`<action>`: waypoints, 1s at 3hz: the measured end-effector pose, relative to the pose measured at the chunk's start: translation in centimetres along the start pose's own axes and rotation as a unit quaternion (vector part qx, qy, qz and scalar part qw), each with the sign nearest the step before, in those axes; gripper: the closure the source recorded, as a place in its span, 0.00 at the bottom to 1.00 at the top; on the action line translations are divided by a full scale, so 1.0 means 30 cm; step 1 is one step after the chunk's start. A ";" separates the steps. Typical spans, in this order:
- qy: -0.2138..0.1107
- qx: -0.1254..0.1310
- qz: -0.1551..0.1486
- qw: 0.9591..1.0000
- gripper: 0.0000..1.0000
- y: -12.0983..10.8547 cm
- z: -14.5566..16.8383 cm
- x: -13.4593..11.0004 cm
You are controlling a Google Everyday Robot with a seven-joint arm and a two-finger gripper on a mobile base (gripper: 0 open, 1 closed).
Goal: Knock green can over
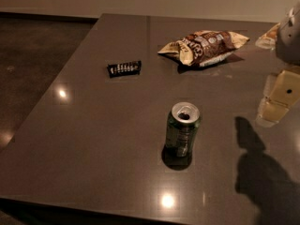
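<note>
The green can [182, 129] stands upright on the dark table [93, 139], a little right of the middle and near the front, with its silver top and open pull-tab hole facing up. My gripper [273, 69] hangs at the right edge of the view, above the table and well to the right of the can, not touching it. Its two pale fingers [277, 100] stand apart with nothing between them. The gripper's shadow falls on the table at the front right.
A brown-and-cream crinkled snack bag [205, 46] lies at the back, right of centre. A small black bar-shaped packet [124, 68] lies at the back left of the can. The table's left edge drops to a dark floor [33, 55].
</note>
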State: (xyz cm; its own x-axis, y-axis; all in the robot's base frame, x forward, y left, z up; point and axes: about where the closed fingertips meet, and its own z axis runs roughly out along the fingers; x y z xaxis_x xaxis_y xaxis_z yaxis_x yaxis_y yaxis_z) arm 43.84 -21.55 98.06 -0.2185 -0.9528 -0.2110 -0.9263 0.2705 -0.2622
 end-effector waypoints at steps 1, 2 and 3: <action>0.000 0.000 0.000 1.000 0.00 0.000 0.000 0.000; -0.017 -0.013 -0.007 1.000 0.00 0.015 0.000 -0.013; -0.064 -0.026 -0.014 0.997 0.00 0.079 0.004 -0.026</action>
State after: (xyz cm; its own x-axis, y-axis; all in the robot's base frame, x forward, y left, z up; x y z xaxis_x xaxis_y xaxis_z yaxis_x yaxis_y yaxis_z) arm 41.85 -20.16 97.50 -0.1544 -0.9332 -0.3246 -0.9468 0.2337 -0.2214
